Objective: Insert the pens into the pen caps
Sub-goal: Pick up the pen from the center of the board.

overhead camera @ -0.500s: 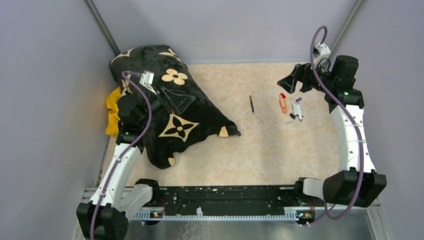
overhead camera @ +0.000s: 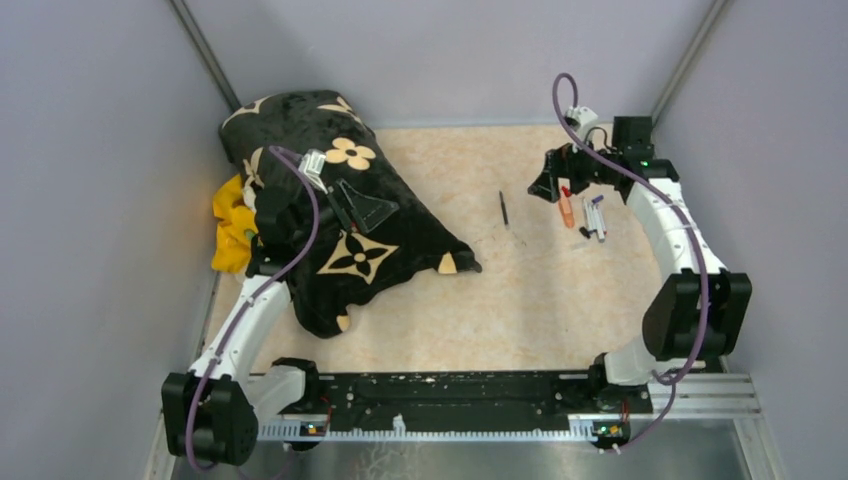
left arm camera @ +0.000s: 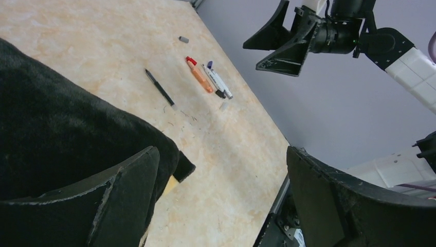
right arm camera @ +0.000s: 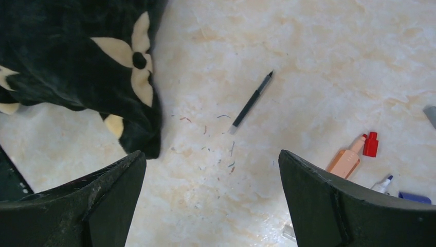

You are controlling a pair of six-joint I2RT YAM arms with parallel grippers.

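Far left, a bunched yellow cloth (overhead camera: 232,232) tucked against a black flower-patterned blanket (overhead camera: 390,255), draped over that side of the surface (overhead camera: 480,320); above the blanket, left claw (overhead camera: 360,205), spread wide and holding nothing, probably parked there to leave the pens to the other arm; in the middle, thin dark pen (overhead camera: 504,208) lying alone on bare surface, well apart from the other pens, no cap near it; next, right claw (overhead camera: 555,180) hanging over the gap between that pen and the cluster of markers, also spread wide and empty, seemingly poised to come down on a barrel or a cap; just beside it, orange marker (overhead camera: 567,213) with red cap (overhead camera: 565,190) at its tip, touching or nearly so but askew, so apparently not pushed on; then white markers (overhead camera: 594,222) lying side by side, purple cap (overhead camera: 598,199) at their far end, seated or loose impossible to tell; grey cap (left arm camera: 183,39) loose beyond the cluster, seen from the left wrist; nothing lifted, capping judged not yet begun
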